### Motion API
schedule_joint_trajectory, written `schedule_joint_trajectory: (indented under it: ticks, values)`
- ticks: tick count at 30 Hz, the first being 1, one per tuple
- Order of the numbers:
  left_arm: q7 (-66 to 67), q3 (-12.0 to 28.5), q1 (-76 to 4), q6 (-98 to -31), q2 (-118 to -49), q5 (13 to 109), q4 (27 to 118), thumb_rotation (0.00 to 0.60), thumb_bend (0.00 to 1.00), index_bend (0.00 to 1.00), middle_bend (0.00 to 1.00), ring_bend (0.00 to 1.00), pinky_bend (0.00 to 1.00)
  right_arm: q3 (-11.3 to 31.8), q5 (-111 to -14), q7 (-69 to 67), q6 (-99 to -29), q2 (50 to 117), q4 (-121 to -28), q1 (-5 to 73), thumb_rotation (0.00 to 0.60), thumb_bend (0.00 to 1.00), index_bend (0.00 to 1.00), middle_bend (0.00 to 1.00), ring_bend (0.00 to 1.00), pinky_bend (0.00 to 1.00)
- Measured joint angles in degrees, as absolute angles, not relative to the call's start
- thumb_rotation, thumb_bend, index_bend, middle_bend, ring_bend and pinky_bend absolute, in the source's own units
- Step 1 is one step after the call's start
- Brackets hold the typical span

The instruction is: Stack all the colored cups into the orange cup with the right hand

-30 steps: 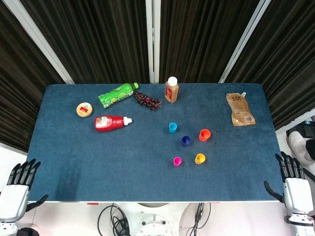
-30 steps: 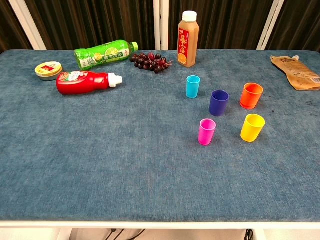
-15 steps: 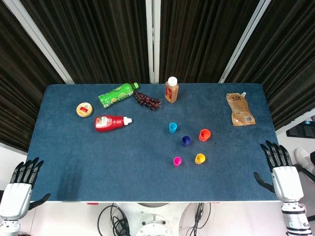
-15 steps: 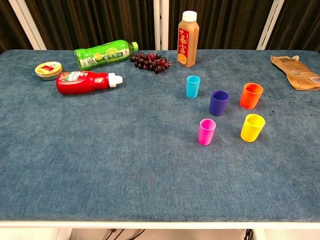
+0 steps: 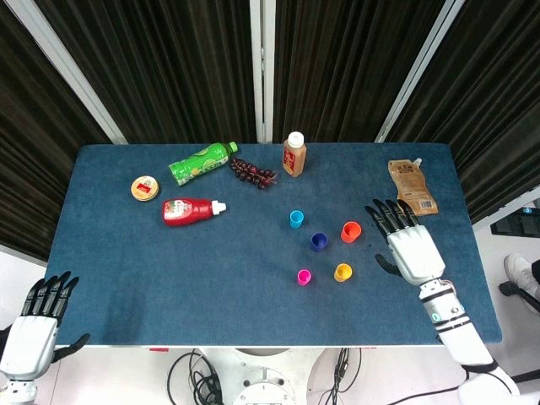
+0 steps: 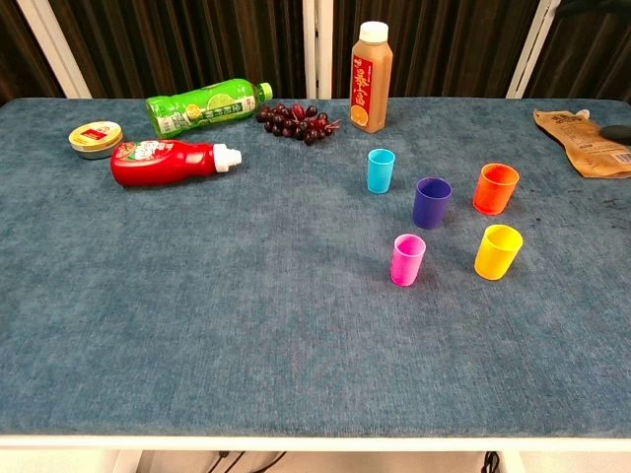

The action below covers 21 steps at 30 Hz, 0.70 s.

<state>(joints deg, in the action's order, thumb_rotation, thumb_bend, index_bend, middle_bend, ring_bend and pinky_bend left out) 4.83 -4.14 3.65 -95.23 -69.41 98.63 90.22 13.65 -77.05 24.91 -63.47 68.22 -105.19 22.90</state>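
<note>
Orange cup (image 5: pixel 351 231) apart; right hand (image 5: pixel 411 246) beside.

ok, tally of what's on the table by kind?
Cups: 5, orange, yellow, pink, purple, light blue
Bottles: 3, green, red, brown
Grapes: 1
Tin: 1
Pouch: 1
Total: 11

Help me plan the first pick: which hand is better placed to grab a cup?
The right hand. It hovers open over the table beside the orange cup and yellow cup. The left hand sits off the table's near-left corner, far from every cup.
</note>
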Motion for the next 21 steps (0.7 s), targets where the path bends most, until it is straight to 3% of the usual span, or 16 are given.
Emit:
schedule_joint_trajectory:
  ticks: [11,21]
  values:
    - [3.45,-4.20,3.81,-95.55,-69.49,98.64,89.58,0.600,0.06,0.01,0.00,0.00,0.00,14.86,-53.82,41.32,-56.58,79.61,-101.96,35.81,0.600,0.21,0.00,0.07,0.00,0.00]
    - [1.73,-4.46,3.92,-95.60,-69.42,98.70,88.69,0.600,0.06,0.01,0.00,0.00,0.00,12.72,-42.96,46.17,-56.98,86.87,-95.57,42.46,0.600,0.21,0.07,0.12,0.00,0.00]
